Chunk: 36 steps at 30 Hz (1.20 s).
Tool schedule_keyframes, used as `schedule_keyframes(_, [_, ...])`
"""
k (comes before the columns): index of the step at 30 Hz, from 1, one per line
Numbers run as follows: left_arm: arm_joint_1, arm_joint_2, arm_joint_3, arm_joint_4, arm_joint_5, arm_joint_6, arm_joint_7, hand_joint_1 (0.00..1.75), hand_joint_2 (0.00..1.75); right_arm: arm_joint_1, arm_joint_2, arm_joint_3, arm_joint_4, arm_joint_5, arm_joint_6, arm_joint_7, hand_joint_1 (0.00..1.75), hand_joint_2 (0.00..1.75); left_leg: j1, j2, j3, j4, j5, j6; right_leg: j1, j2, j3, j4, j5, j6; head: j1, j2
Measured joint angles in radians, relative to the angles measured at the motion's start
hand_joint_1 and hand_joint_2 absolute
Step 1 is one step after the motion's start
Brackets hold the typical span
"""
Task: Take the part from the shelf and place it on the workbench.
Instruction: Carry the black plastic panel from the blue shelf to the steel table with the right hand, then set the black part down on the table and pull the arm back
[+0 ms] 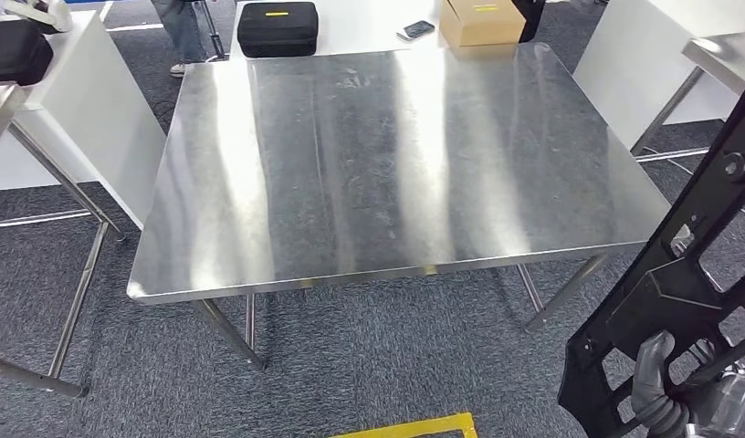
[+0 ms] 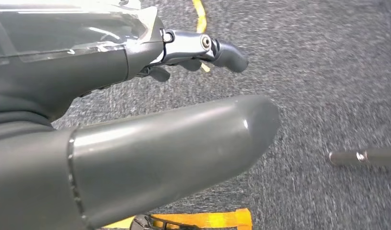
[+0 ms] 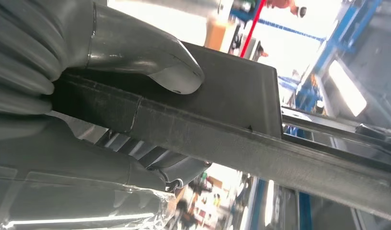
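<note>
Grasped in the right hand (image 1: 659,388), the long black plastic part with cut-out openings (image 1: 679,274) rises tilted at the lower right, off the near right corner of the square stainless-steel workbench (image 1: 259,182) and not on it. Right wrist view: thick grey thumb (image 3: 150,60) pressed on the part's flat face. Left hand (image 2: 136,143) holds nothing, fingers apart, above grey carpet (image 2: 327,72). Beyond the workbench: black zipped case (image 1: 278,27), cardboard box (image 1: 481,22).
</note>
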Motion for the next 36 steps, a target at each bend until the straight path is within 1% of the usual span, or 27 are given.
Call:
schedule_keyframes(1, [0.001, 0.000, 0.000, 0.000, 0.000, 0.000, 0.000, 0.00, 0.00, 0.000, 0.000, 0.001, 0.002, 0.000, 0.000, 0.000, 1.75, 1.75, 0.000, -0.016, 0.000, 0.000, 0.000, 0.000, -0.002, 0.002, -0.015, 0.024, 0.000, 0.006, 0.000, 0.000])
schedule_keyframes(2, [0.002, -0.001, 0.000, 0.000, 0.000, -0.001, 0.000, 0.00, 0.00, 0.000, 0.000, 0.001, 0.003, 0.000, 0.000, 0.000, 1.75, 1.75, 0.001, -0.031, 0.002, 0.001, 0.000, -0.001, -0.004, 0.004, -0.009, 0.004, 0.017, 0.016, 0.000, 0.000])
schedule_keyframes(3, [0.002, -0.001, 0.000, 0.000, 0.000, -0.001, 0.000, 0.00, 0.00, 0.000, 0.000, 0.001, 0.004, 0.000, 0.000, 0.000, 1.75, 1.75, 0.003, -0.046, 0.004, 0.002, 0.000, -0.002, -0.007, 0.011, 0.017, -0.058, 0.049, 0.028, 0.000, 0.000])
schedule_keyframes(4, [0.002, -0.001, 0.000, 0.000, 0.000, -0.001, 0.000, 0.00, 0.00, -0.001, 0.000, 0.001, 0.004, 0.000, 0.000, 0.000, 1.75, 1.75, 0.004, -0.061, 0.004, 0.003, 0.000, -0.005, -0.013, 0.031, 0.051, -0.135, 0.082, 0.039, 0.001, 0.000])
schedule_keyframes(5, [0.002, -0.001, 0.000, 0.000, 0.000, -0.001, 0.000, 0.00, 0.00, -0.001, 0.000, 0.001, 0.005, 0.000, 0.000, 0.000, 1.75, 1.75, 0.004, -0.075, 0.003, 0.007, -0.001, -0.011, -0.017, 0.051, 0.079, -0.202, 0.109, 0.043, 0.002, 0.000])
schedule_keyframes(6, [0.002, -0.001, 0.000, 0.000, 0.000, -0.001, 0.000, 0.00, 0.00, -0.003, -0.001, 0.002, 0.006, 0.000, 0.000, 0.000, 1.75, 1.75, 0.002, -0.086, 0.000, 0.009, -0.001, -0.016, -0.019, 0.066, 0.097, -0.247, 0.124, 0.040, 0.003, 0.000])
schedule_keyframes(7, [0.003, 0.000, 0.000, 0.000, 0.000, -0.001, 0.000, 0.00, 0.00, -0.004, -0.001, 0.002, 0.007, 0.000, 0.000, 0.001, 1.75, 1.75, 0.001, -0.096, -0.004, 0.011, -0.001, -0.023, -0.019, 0.073, 0.105, -0.265, 0.129, 0.031, 0.003, 0.000])
schedule_keyframes(9, [0.007, 0.000, 0.001, 0.000, 0.000, 0.000, 0.000, 0.00, 0.00, -0.007, -0.001, 0.002, 0.009, -0.001, 0.002, 0.001, 1.75, 1.75, 0.001, -0.109, -0.011, 0.010, 0.002, -0.033, -0.018, 0.053, 0.108, -0.266, 0.132, 0.008, 0.002, 0.000])
schedule_keyframes(11, [0.010, 0.000, 0.002, 0.000, 0.002, 0.002, 0.001, 0.00, 0.00, -0.012, -0.001, 0.002, 0.011, -0.001, 0.008, 0.002, 1.75, 1.75, 0.000, -0.070, -0.024, 0.035, -0.015, -0.043, -0.021, 0.032, 0.111, -0.268, 0.135, -0.007, -0.003, 0.000])
schedule_keyframes(13, [0.007, 0.000, 0.006, 0.000, 0.004, 0.004, 0.001, 0.00, 0.00, -0.019, 0.000, 0.002, 0.014, -0.001, 0.014, 0.003, 1.75, 1.75, 0.000, -0.007, -0.071, 0.134, -0.073, -0.053, -0.021, 0.006, 0.113, -0.270, 0.135, -0.019, -0.009, 0.000])
schedule_keyframes(15, [0.005, -0.001, 0.009, 0.000, 0.005, 0.005, 0.002, 0.00, 0.00, -0.026, 0.000, 0.003, 0.020, -0.002, 0.016, 0.004, 1.75, 1.75, 0.005, 0.014, -0.134, 0.259, -0.127, -0.059, -0.016, -0.022, 0.113, -0.269, 0.132, -0.024, -0.012, 0.000])
schedule_keyframes(16, [0.006, -0.001, 0.010, 0.000, 0.005, 0.005, 0.002, 0.00, 0.00, -0.032, 0.000, 0.003, 0.024, -0.002, 0.016, 0.004, 1.75, 1.75, 0.006, 0.017, -0.150, 0.288, -0.130, -0.060, -0.015, -0.036, 0.114, -0.269, 0.131, -0.026, -0.012, 0.000])
schedule_keyframes(17, [0.006, -0.001, 0.011, 0.000, 0.004, 0.005, 0.002, 0.00, 0.00, -0.037, 0.000, 0.003, 0.027, -0.002, 0.016, 0.005, 1.75, 1.75, 0.007, 0.020, -0.145, 0.278, -0.115, -0.060, -0.014, -0.048, 0.115, -0.269, 0.129, -0.026, -0.012, 0.000])
schedule_keyframes(18, [0.007, -0.001, 0.012, -0.001, 0.004, 0.005, 0.003, 0.00, 0.00, -0.043, 0.000, 0.003, 0.030, -0.002, 0.016, 0.005, 1.75, 1.75, 0.008, 0.024, -0.121, 0.231, -0.086, -0.057, -0.013, -0.057, 0.117, -0.269, 0.127, -0.026, -0.012, 0.000])
schedule_keyframes(19, [0.007, 0.000, 0.013, -0.001, 0.004, 0.005, 0.003, 0.00, 0.00, -0.048, 0.000, 0.003, 0.032, -0.003, 0.016, 0.005, 1.75, 1.75, 0.007, 0.031, -0.082, 0.161, -0.053, -0.052, -0.013, -0.065, 0.119, -0.269, 0.125, -0.025, -0.012, 0.000])
schedule_keyframes(21, [0.007, 0.002, 0.015, -0.002, 0.004, 0.005, 0.003, 0.00, 0.00, -0.059, 0.001, 0.003, 0.034, -0.010, 0.015, -0.002, 1.75, 1.75, 0.002, 0.042, -0.019, 0.049, -0.017, -0.041, -0.008, -0.075, 0.121, -0.269, 0.121, -0.018, -0.011, 0.000])
schedule_keyframes(22, [0.008, 0.003, 0.015, -0.002, 0.004, 0.005, 0.003, 0.00, 0.00, -0.066, 0.001, 0.004, 0.036, -0.016, 0.014, -0.008, 1.75, 1.75, -0.002, 0.046, -0.006, 0.023, -0.014, -0.037, -0.006, -0.079, 0.121, -0.269, 0.120, -0.014, -0.011, 0.000])
schedule_keyframes(24, [0.010, 0.004, 0.017, -0.002, 0.004, 0.005, 0.003, 0.00, 0.00, -0.080, 0.003, 0.004, 0.040, -0.026, 0.013, -0.019, 1.75, 1.75, -0.007, 0.042, -0.004, 0.014, -0.015, -0.028, -0.003, -0.084, 0.125, -0.273, 0.119, -0.005, -0.010, 0.000])
schedule_keyframes(26, [0.012, 0.002, 0.017, -0.003, 0.005, 0.005, 0.003, 0.00, 0.00, -0.089, 0.003, 0.005, 0.044, -0.031, 0.012, -0.027, 1.75, 1.75, -0.003, 0.038, 0.004, 0.001, -0.009, -0.018, -0.004, -0.065, 0.119, -0.258, 0.109, 0.003, -0.010, 0.000])
schedule_keyframes(27, [0.011, 0.002, 0.018, -0.003, 0.004, 0.005, 0.003, 0.00, 0.00, -0.091, 0.003, 0.006, 0.046, -0.032, 0.012, -0.031, 1.75, 1.75, 0.001, 0.036, 0.008, -0.006, -0.005, -0.013, -0.004, -0.046, 0.102, -0.224, 0.092, 0.003, -0.008, 0.000])
schedule_keyframes(29, [0.007, 0.000, 0.018, -0.003, 0.004, 0.005, 0.003, 0.00, 0.00, -0.093, 0.003, 0.007, 0.051, -0.034, 0.010, -0.036, 1.75, 1.75, 0.005, 0.029, 0.010, -0.009, -0.004, -0.007, -0.007, -0.011, 0.040, -0.102, 0.042, -0.002, -0.005, 0.000])
schedule_keyframes(30, [0.006, 0.000, 0.018, -0.003, 0.004, 0.005, 0.004, 0.00, 0.00, -0.093, 0.003, 0.008, 0.055, -0.035, 0.010, -0.037, 1.75, 1.75, 0.004, 0.024, 0.010, -0.009, -0.004, -0.006, -0.007, -0.005, 0.007, -0.039, 0.022, -0.001, -0.004, 0.000])
schedule_keyframes(31, [0.006, -0.001, 0.018, -0.003, 0.004, 0.005, 0.004, 0.00, 0.00, -0.093, 0.003, 0.008, 0.058, -0.036, 0.009, -0.037, 1.75, 1.75, 0.005, 0.019, 0.010, -0.008, -0.004, -0.006, -0.008, -0.003, -0.015, -0.003, 0.015, 0.003, -0.004, 0.000])
schedule_keyframes(32, [0.006, -0.002, 0.018, -0.003, 0.004, 0.005, 0.004, 0.00, 0.00, -0.093, 0.003, 0.009, 0.061, -0.036, 0.009, -0.037, 1.75, 1.75, 0.005, 0.013, 0.011, -0.008, -0.005, -0.007, -0.010, -0.002, -0.020, -0.004, 0.026, 0.012, -0.004, 0.000])
schedule_keyframes(33, [0.006, -0.003, 0.018, -0.003, 0.004, 0.005, 0.004, 0.00, 0.00, -0.094, 0.003, 0.009, 0.062, -0.036, 0.009, -0.037, 1.75, 1.75, 0.006, 0.007, 0.013, -0.007, -0.006, -0.009, -0.012, -0.002, -0.003, -0.047, 0.051, 0.024, -0.004, 0.000])
schedule_keyframes(35, [0.006, -0.004, 0.018, -0.003, 0.003, 0.005, 0.004, 0.00, 0.00, -0.097, 0.003, 0.011, 0.064, -0.036, 0.008, -0.037, 1.75, 1.75, 0.007, -0.004, 0.015, -0.001, -0.011, -0.017, -0.018, 0.001, 0.057, -0.186, 0.112, 0.044, -0.002, 0.000])
schedule_keyframes(36, [0.006, -0.005, 0.018, -0.003, 0.003, 0.005, 0.004, 0.00, 0.00, -0.100, 0.003, 0.012, 0.065, -0.036, 0.008, -0.037, 1.75, 1.75, 0.005, -0.008, 0.014, 0.003, -0.015, -0.022, -0.019, 0.003, 0.079, -0.236, 0.131, 0.043, -0.002, 0.000])
